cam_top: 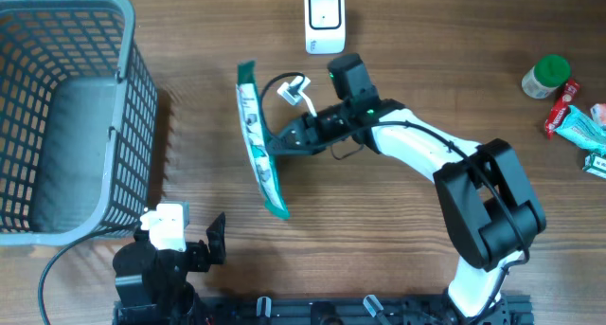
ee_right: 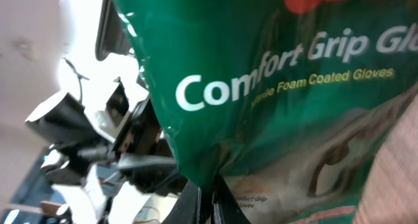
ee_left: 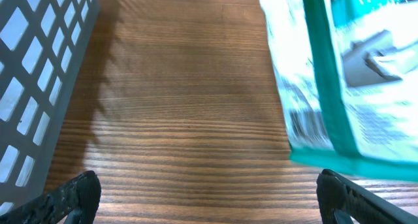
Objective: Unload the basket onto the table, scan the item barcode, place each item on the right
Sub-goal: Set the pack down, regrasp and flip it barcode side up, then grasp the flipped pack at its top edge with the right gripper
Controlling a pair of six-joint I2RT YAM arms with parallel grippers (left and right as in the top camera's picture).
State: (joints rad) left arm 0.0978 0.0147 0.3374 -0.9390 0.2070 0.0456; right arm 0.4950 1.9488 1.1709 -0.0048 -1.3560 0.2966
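**A:** Where does the black left arm sit?

**B:** It is folded low at seven o'clock in the overhead view. The left gripper has its jaws spread wide with nothing between them.

**A:** And the white-and-black right arm?

**B:** It is rooted near five o'clock with the elbow bent and the forearm stretched toward ten o'clock. The right gripper is pinched tight on the edge of the green plastic glove packet, its fingers pressed together.
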